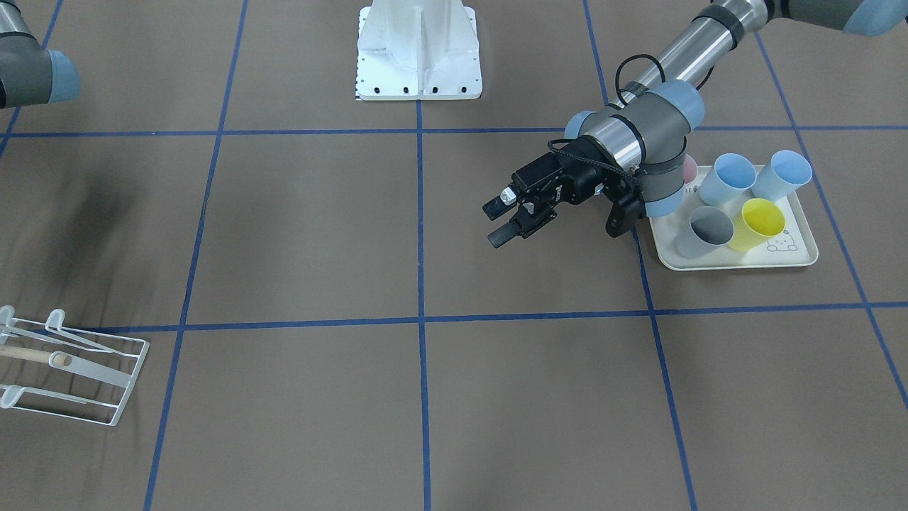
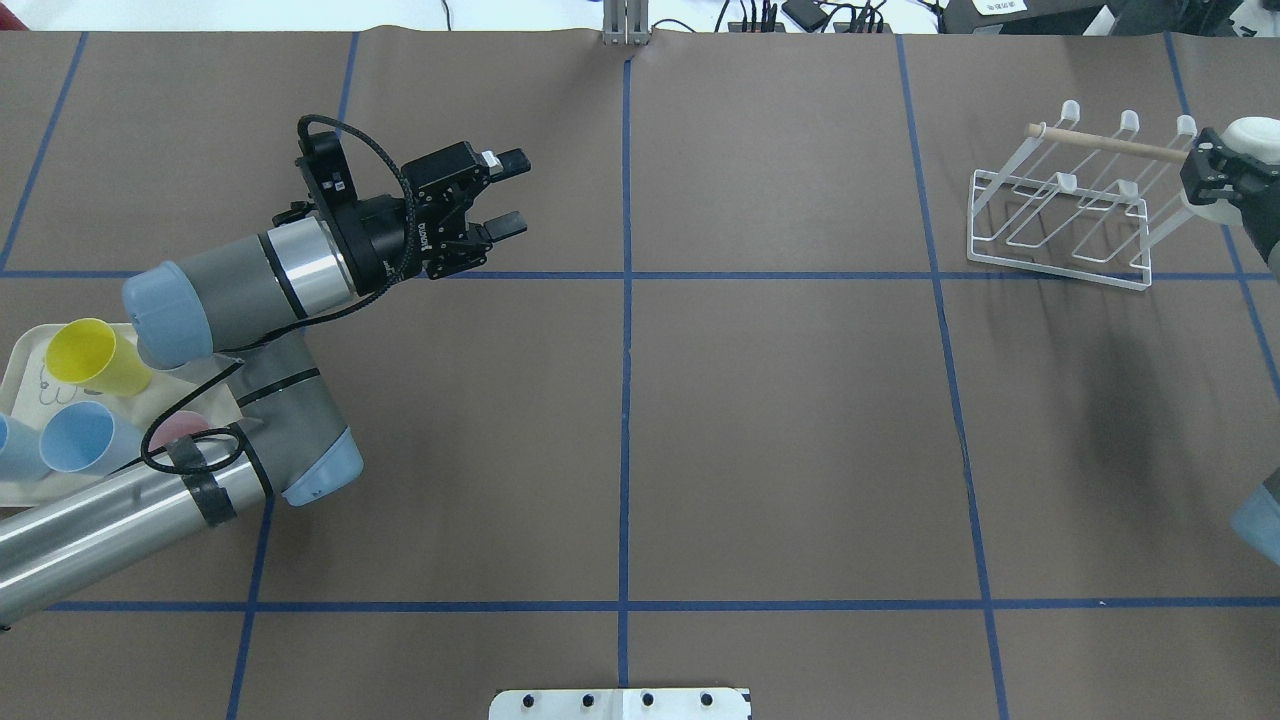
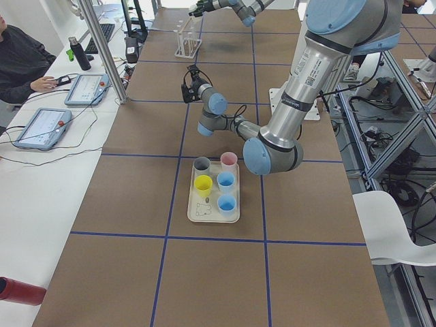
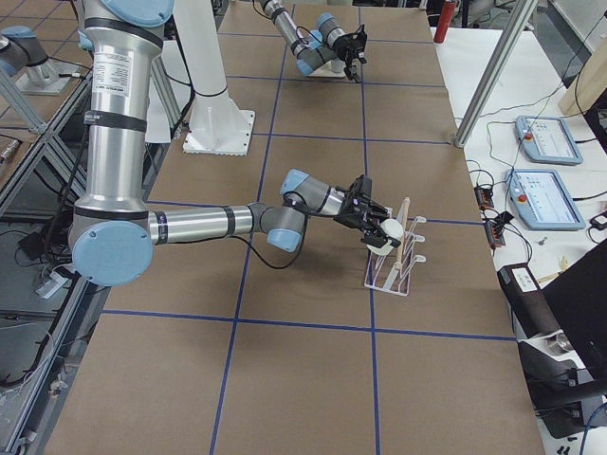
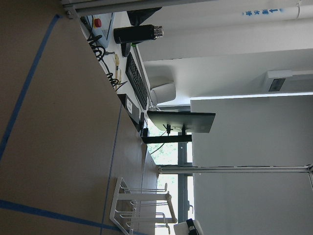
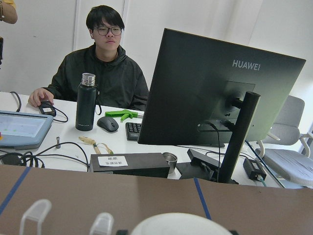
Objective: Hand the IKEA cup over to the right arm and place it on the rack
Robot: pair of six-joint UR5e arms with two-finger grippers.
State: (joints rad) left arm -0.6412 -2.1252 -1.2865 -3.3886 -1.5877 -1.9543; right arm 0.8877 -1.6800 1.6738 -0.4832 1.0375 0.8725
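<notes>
White cup (image 6: 172, 223) nearest our right wrist camera; right end effector (image 2: 1212, 172) clamps it beside rack (image 2: 1060, 215), we judge for hanging. Left end effector (image 2: 510, 192) spread wide, empty.

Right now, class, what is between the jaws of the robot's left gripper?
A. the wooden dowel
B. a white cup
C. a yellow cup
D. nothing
D: the left gripper hangs over bare table with its jaws apart and nothing between them. The yellow cup stands on the tray, the wooden dowel lies in the rack, and the white cup is in the right gripper.
</notes>
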